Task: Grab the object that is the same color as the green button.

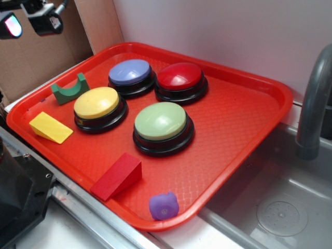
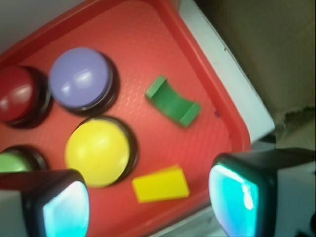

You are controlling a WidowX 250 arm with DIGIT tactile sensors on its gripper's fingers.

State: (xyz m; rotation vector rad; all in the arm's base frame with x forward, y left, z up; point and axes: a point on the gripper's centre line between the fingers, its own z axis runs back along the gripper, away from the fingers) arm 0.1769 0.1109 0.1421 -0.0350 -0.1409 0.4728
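Gripper [image 2: 148, 197] jaws spread wide, nothing between the pads [image 2: 232, 190]; hanging above the tray's corner, clear of everything on it. In the exterior view only the fingertips show, top left [image 1: 28, 21].

Wrist view, near to far from the gripper:
- yellow wedge [image 2: 161, 184] directly below the gap between the pads, lying flat on the tray.
- yellow button [image 2: 98, 151] just beside the wedge, toward the left pad; edge of the green button [image 2: 15, 162] peeking past that pad.
- dark green arch block [image 2: 173, 101] farther ahead, notch facing up, apart from the buttons, near the tray rim.
- blue button [image 2: 79, 77] and red button [image 2: 17, 94] beyond, at the far side.

Exterior view: green arch block [image 1: 70, 89] below and slightly right of the fingertips, resting on the red tray [image 1: 244, 119] with a textured surface. Red wedge [image 1: 116, 176] and small purple piece [image 1: 164, 206] at the tray end farthest from the gripper.

Surroundings: cardboard panel [image 1: 57, 46] behind the gripper, pale wall [image 1: 233, 31] behind the tray, grey sink basin [image 1: 280, 207] with grey faucet [image 1: 314, 104] past the far tray edge.
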